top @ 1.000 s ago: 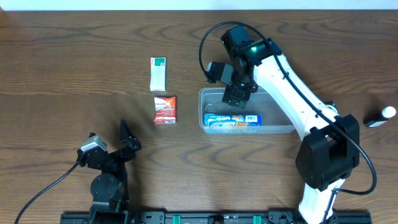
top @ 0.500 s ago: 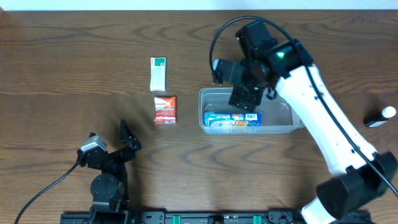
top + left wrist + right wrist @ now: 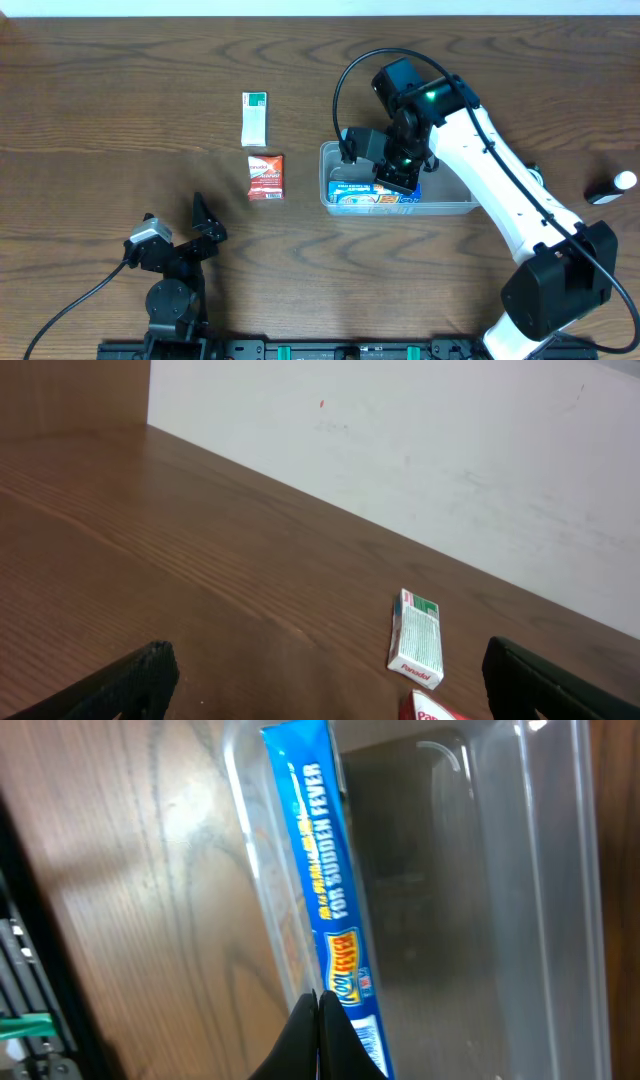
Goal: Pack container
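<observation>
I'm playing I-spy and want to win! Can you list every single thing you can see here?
container: one, clear, right of the table's middle
blue box: one, blue, lying inside the container
red box: one, red, left of the container
white and green box: one, just behind the red box
small object: one, black and white, far right edge
table: one, brown wood
left end effector: one, black, open, front left
right end effector: one, black, shut, above the container
</observation>
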Motion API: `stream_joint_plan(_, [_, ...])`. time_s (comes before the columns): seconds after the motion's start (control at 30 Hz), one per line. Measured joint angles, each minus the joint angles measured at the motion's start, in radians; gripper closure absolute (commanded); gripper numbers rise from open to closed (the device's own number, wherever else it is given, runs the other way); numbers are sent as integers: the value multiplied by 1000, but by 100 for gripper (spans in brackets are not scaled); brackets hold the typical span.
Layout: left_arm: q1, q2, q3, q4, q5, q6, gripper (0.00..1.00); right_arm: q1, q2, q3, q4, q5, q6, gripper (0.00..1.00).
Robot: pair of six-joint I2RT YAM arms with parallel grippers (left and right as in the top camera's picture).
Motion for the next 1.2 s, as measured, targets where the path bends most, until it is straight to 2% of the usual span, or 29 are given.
stream_joint_plan(0.4, [0, 0, 0, 0, 0, 0, 2, 0, 0, -33, -13, -99, 0, 99])
stream_joint_plan(0.7, [0, 0, 0, 0, 0, 0, 2, 0, 0, -144, 63, -107, 0, 99])
stream_joint_plan(1.2, [0, 0, 0, 0, 0, 0, 2, 0, 0, -151, 97, -107, 0, 99])
